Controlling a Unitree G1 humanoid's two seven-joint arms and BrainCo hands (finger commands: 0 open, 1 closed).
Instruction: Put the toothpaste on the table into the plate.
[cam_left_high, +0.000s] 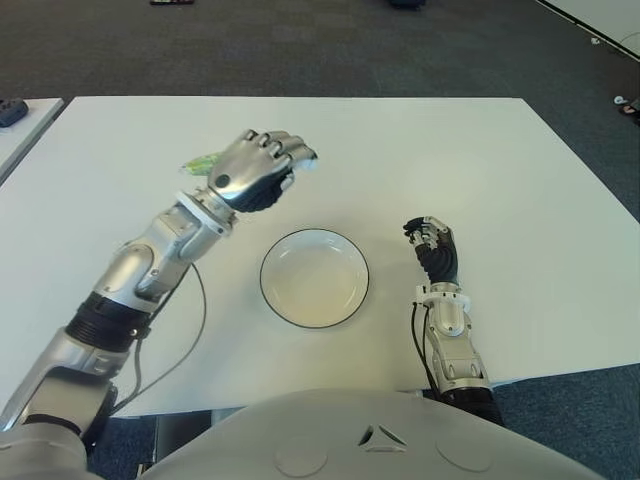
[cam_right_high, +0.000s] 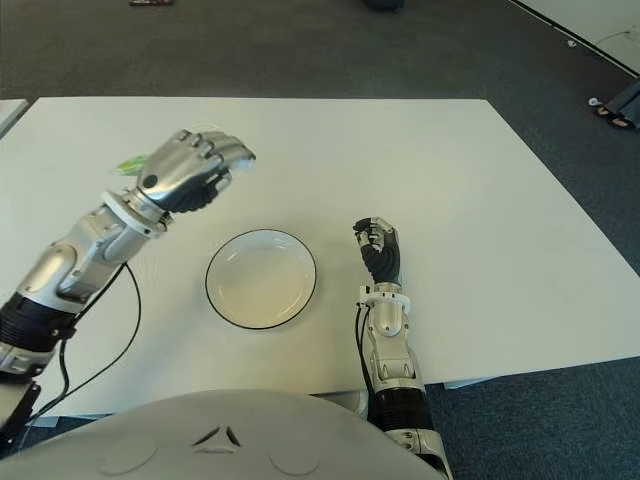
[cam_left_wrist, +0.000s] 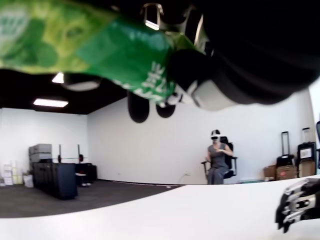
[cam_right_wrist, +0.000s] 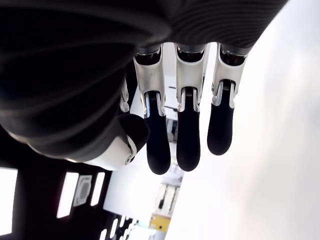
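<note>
While the left hand (cam_left_high: 262, 170) is raised over the white tabletop (cam_left_high: 480, 170), its fingers are curled tight around one green toothpaste tube (cam_left_high: 203, 163). One end of the tube sticks out of the fist on the robot's left side. From the left wrist view the tube (cam_left_wrist: 90, 47) runs across the palm, green with pale lettering, with dark fingertips wrapped over it.

One plate (cam_left_high: 314, 277) on the tabletop: white, round, dark rim, nothing in it. It sits just in front of the robot's body, between the two arms. The left hand and the tube show beyond the plate and toward the robot's left, not over it.

One right hand (cam_left_high: 432, 245) shows just to the right of the plate, close to it but apart. Its fingers (cam_right_wrist: 188, 135) hang loosely, slightly bent, side by side, holding nothing. Whether it touches the tabletop cannot be told.

Count: two hands, one tube, one plate.

Far side of the room, seen from the left wrist view: one person (cam_left_wrist: 218, 159) seated on a chair with a headset on, and two suitcases (cam_left_wrist: 295, 160) against the wall.
</note>
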